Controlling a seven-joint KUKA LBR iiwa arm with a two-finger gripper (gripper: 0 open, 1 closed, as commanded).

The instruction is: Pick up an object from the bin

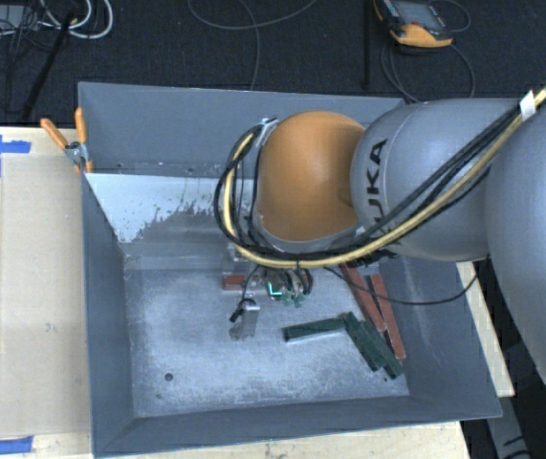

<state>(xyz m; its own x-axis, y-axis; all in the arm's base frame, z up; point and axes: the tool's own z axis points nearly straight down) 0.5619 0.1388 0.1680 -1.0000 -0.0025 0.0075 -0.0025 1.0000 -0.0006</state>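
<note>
End effector (pixel 245 319): low over the floor of the bin (pixel 108 352), near its middle; open or closed, I cannot tell.
Nearest thing: dark green angled bar (pixel 320 329), flat on the floor just right of it, apart.
Further right: red-brown strips (pixel 384 321) by the right wall.

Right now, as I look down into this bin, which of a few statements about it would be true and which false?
1. The arm reaches into the bin from the picture's right. True.
2. Its wrist cover is blue. False: it is orange.
3. A dark green angled piece lies on the bin's floor. True.
4. That green piece lies in the bin's left half. False: it lies right of the middle, next to reddish-brown strips.
</note>
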